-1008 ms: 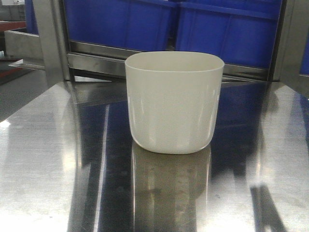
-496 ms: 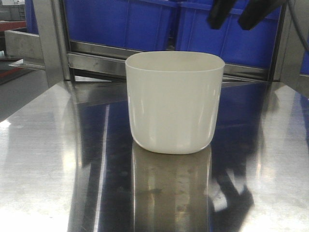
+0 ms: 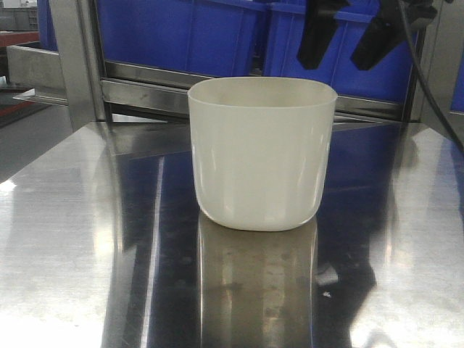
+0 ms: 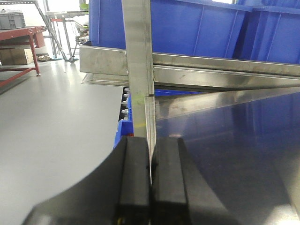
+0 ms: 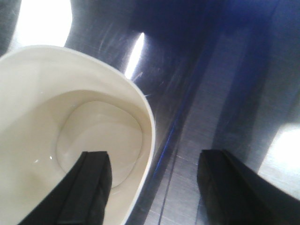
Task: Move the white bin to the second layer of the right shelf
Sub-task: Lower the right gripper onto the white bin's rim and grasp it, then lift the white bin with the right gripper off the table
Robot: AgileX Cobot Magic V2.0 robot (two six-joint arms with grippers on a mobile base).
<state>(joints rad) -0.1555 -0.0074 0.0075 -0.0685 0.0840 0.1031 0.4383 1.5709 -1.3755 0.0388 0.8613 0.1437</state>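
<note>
The white bin [image 3: 262, 152] stands upright and empty on the steel tabletop [image 3: 65, 239], in the middle of the front view. My right gripper [image 3: 346, 42] is open above the bin's right rim. In the right wrist view [image 5: 150, 161] one finger hangs over the bin's inside [image 5: 61, 136] and the other over the tabletop, with the rim between them. My left gripper [image 4: 151, 161] is shut and empty, beside a steel rack post [image 4: 138, 70]. The roller-rail shelf level is partly in view in the left wrist view.
Blue crates [image 3: 217, 32] sit on a steel rack rail [image 3: 145, 90] just behind the bin. Rack posts stand at the left [image 3: 72, 58] and right [image 3: 442, 58]. Open grey floor [image 4: 51, 117] lies left of the table.
My right gripper has come down into the front view from the top right and now hangs lower, over the bin's right rim. The bin has not moved.
</note>
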